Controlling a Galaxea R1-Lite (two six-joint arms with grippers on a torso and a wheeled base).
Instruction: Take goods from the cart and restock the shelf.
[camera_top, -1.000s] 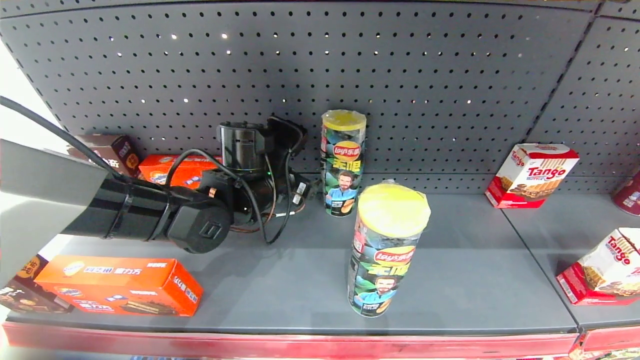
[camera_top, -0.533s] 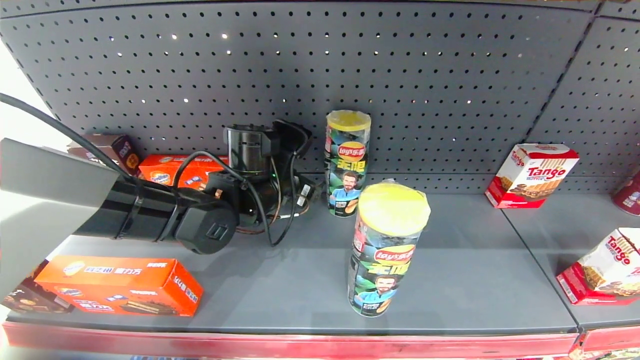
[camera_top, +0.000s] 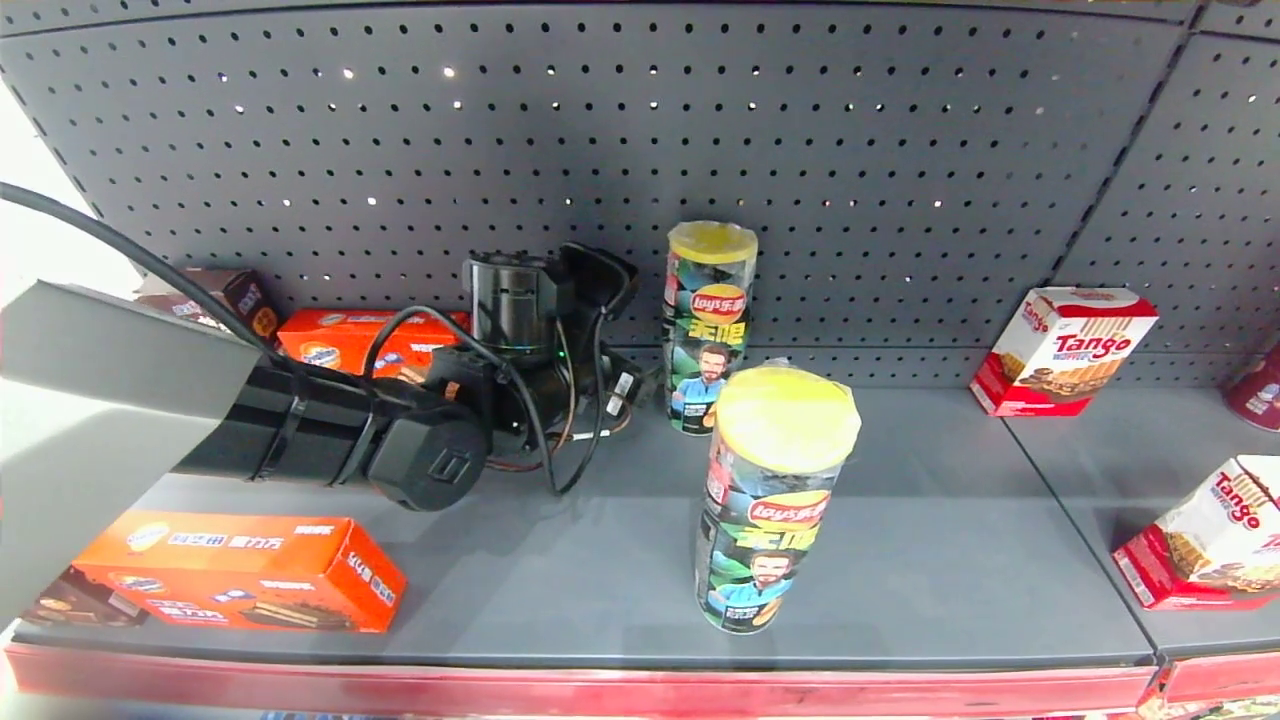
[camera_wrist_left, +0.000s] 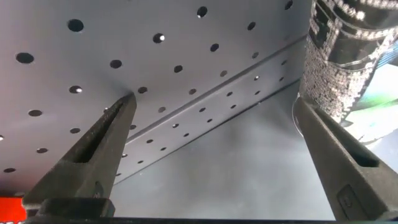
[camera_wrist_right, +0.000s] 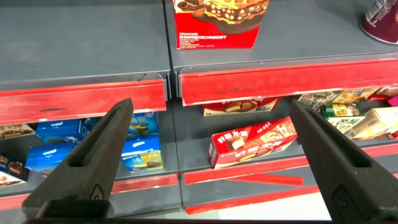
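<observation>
1. Over the last second, the left arm (camera_top: 330, 440) and the far chip can (camera_top: 711, 330) both shift to the right along the back of the shelf (camera_top: 950, 540). The near can (camera_top: 775, 500) stays put.
2. We judge that the far can is being nudged into place against the pegboard (camera_top: 500, 130), so this item is already on the shelf and nearly set.
3. The left claw (camera_wrist_left: 214, 102) is spread wide and grips nothing. The far can stands just beside one finger, but we cannot tell whether they touch.
4. The right claw (camera_wrist_right: 211, 106) is also wide apart and empty, facing the lower shelves (camera_wrist_right: 81, 93).
</observation>
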